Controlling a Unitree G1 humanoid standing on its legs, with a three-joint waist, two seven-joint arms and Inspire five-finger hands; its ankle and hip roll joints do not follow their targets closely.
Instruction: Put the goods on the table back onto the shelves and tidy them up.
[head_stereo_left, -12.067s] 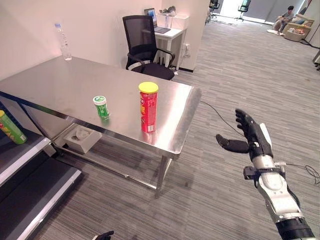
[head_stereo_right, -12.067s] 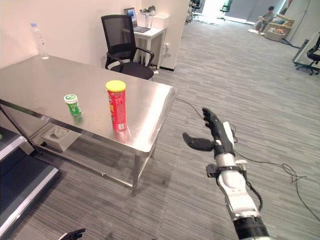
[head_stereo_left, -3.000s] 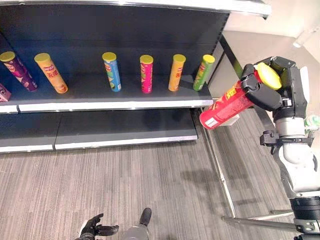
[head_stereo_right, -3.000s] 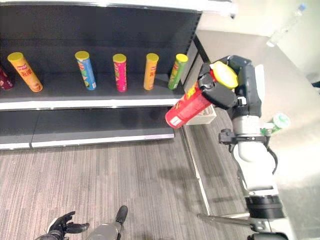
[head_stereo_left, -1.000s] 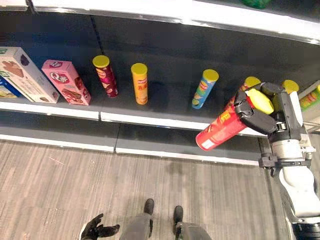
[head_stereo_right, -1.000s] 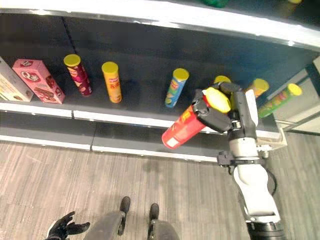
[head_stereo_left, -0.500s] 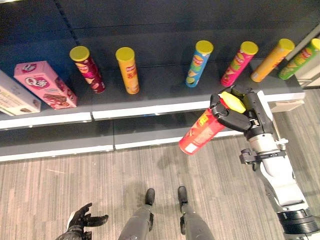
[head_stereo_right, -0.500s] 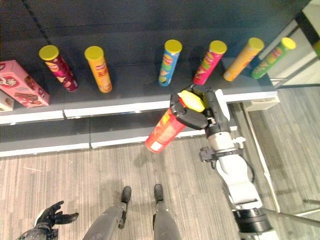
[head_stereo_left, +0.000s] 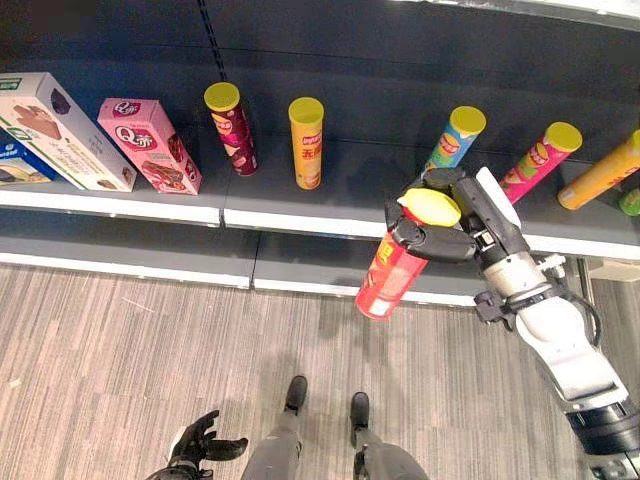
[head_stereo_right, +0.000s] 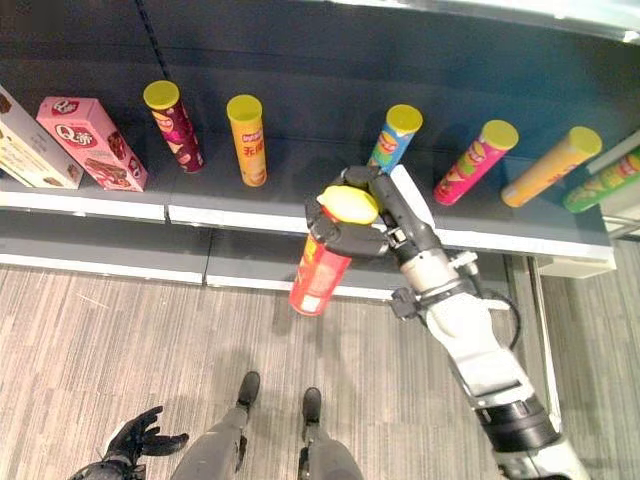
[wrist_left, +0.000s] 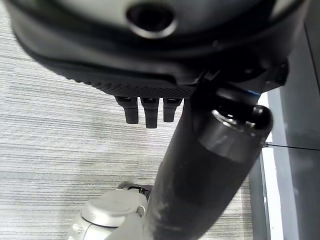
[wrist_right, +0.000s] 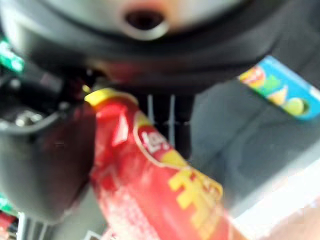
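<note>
A red crisp can (head_stereo_left: 392, 275) with a yellow lid hangs tilted, lid up, in front of the shelf (head_stereo_left: 300, 222), and my right hand (head_stereo_left: 462, 228) is shut on its upper end. It sits below the gap between the orange can (head_stereo_left: 306, 142) and the blue can (head_stereo_left: 452, 138) standing on the shelf board. The right wrist view shows the red can (wrist_right: 160, 200) under the curled fingers, with the blue can (wrist_right: 280, 87) beyond. My left hand (head_stereo_left: 205, 446) hangs low near the floor, fingers spread and holding nothing.
Along the same board stand a maroon can (head_stereo_left: 231, 127), a pink can (head_stereo_left: 537, 160), another orange can (head_stereo_left: 602, 174), a pink box (head_stereo_left: 150, 146) and a white box (head_stereo_left: 48, 130). A lower shelf board (head_stereo_left: 150, 262) juts out above the grey striped carpet (head_stereo_left: 120, 370).
The camera has swung, so the shelf sits differently in view. The red can stays in my right hand and now hangs more upright than before.
</note>
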